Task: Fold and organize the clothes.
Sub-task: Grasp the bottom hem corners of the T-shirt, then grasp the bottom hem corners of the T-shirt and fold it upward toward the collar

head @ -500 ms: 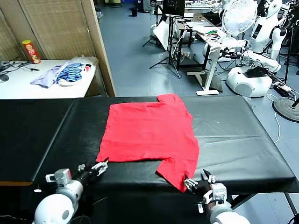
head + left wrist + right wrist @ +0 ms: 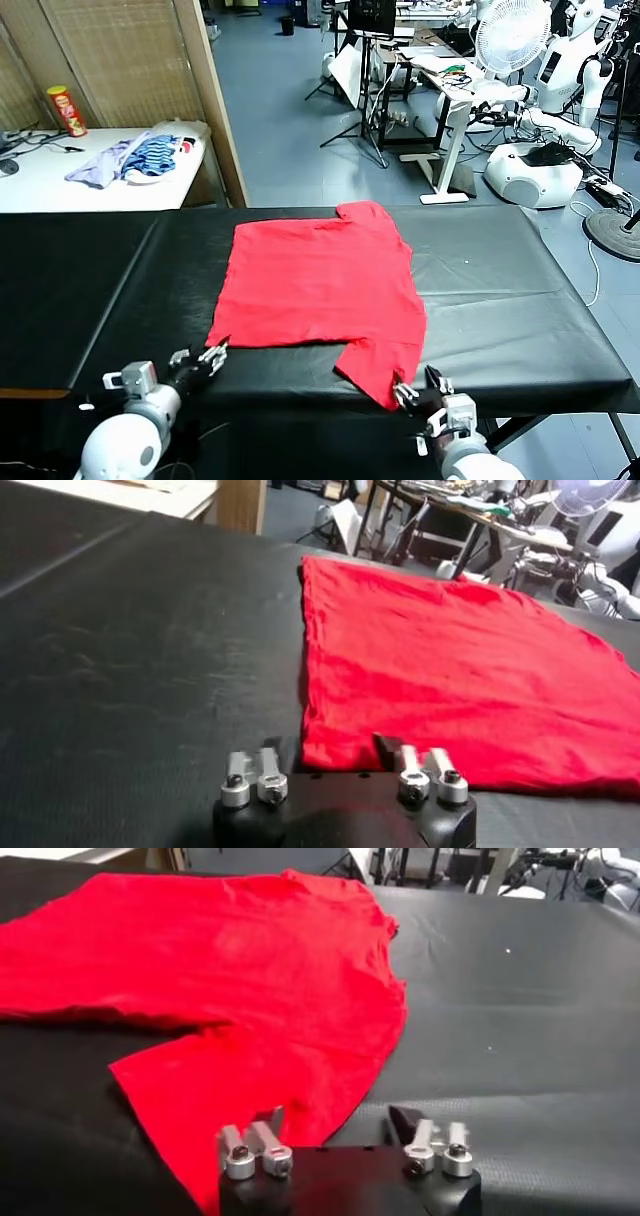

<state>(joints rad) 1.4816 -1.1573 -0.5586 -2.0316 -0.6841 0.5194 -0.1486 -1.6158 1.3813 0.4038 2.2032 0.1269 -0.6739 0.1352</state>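
1. red t-shirt [image 2: 318, 290] lies flat on the black table [image 2: 500, 290], plain side up, with no print showing; one sleeve points to the far edge, the other toward the near edge on the robot's right.
2. shirt sits about mid-table, its near hem close to the front edge and its left side edge running straight away from the robot.
3. left gripper [image 2: 208, 358] hovers at the near edge, just beside the shirt's near-left corner; the left wrist view [image 2: 340, 770] puts the hem corner right in front of the fingers, which stand apart with nothing visibly pinched between them.
4. right gripper [image 2: 420, 388] is at the near edge by the tip of the near sleeve; in the right wrist view [image 2: 340, 1133] the red sleeve runs up to and partly under one finger. fingers are drawing together but not fully shut; whether they pinch cloth, cannot tell.
5. behind, on the left: a white side table [image 2: 60, 185] with a lavender garment [image 2: 100, 163], a blue striped garment [image 2: 155, 155] and a red-and-yellow can [image 2: 66, 110].
6. farther back: a white fan [image 2: 512, 35] and other robots [image 2: 570, 60] on the workshop floor.
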